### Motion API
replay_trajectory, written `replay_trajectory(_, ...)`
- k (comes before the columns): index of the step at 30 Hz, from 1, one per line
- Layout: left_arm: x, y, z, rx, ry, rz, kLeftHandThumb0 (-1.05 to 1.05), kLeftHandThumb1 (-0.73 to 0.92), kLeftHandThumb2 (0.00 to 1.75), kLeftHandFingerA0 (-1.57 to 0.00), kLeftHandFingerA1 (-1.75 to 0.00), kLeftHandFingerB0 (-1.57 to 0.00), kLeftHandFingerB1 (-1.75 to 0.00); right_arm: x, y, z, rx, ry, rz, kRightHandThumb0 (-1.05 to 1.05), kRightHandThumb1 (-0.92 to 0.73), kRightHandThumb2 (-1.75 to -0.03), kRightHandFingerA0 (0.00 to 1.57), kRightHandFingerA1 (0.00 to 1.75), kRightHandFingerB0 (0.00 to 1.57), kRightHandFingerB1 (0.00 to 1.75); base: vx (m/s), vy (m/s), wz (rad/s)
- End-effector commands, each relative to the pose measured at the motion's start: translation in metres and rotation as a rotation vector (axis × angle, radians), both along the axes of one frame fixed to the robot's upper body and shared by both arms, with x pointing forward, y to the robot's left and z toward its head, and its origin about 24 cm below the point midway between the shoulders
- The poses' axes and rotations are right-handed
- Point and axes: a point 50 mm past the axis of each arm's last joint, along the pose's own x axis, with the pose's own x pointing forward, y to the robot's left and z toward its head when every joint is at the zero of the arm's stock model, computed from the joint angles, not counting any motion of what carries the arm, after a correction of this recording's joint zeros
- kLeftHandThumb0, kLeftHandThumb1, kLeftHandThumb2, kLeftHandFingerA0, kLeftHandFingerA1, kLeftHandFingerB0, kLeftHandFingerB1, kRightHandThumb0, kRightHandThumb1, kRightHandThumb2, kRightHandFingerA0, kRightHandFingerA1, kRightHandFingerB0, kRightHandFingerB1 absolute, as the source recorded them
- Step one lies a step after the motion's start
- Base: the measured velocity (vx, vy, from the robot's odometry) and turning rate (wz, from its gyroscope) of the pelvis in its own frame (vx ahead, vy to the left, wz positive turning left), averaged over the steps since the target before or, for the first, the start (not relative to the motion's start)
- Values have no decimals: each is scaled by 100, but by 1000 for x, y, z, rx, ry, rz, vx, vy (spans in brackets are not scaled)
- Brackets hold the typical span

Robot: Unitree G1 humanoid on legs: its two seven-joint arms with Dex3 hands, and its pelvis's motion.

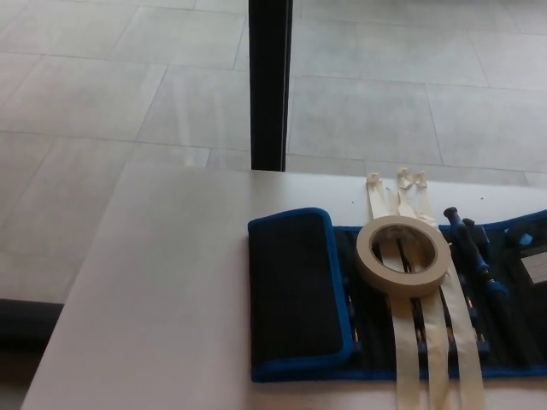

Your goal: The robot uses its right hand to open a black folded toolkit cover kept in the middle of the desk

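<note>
the pale worktop [162, 290] is bare on its left half, with a tiled floor [102, 94] beyond and a dark post [270, 85] rising behind the far edge. right of centre lies the black toolkit cover [295, 290], blue-edged, its long axis running left to right and going out of frame at the right. its left flap is folded over the body, fold line running near to far. further right a roll of masking tape [403, 254] rests on the open part, over pale tape strips [427, 342] laid near to far. blue-handled tools [475, 252] sit in the pockets beyond. neither hand shows, so their state cannot be told.
</note>
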Motion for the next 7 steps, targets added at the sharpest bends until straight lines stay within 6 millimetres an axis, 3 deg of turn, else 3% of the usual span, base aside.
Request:
replay_trajectory(1,-6,4,1,3,12,7,-89,11,145,-49,-112,-42,-111,-1,-8,9,-54,36,32,-45,-64,-59,87,89,68,48,0,0,0)
replay_trajectory(3,-6,4,1,-7,-9,30,-87,7,148,-48,-114,-43,-113,-3,-9,9,-24,17,21,-45,-63,-60,82,90,65,49,0,0,0)
replay_trajectory(7,-6,4,2,14,11,1,-89,12,145,-48,-105,-48,-105,-4,-11,7,32,-30,-92,-40,-62,-59,88,96,68,49,0,0,0)
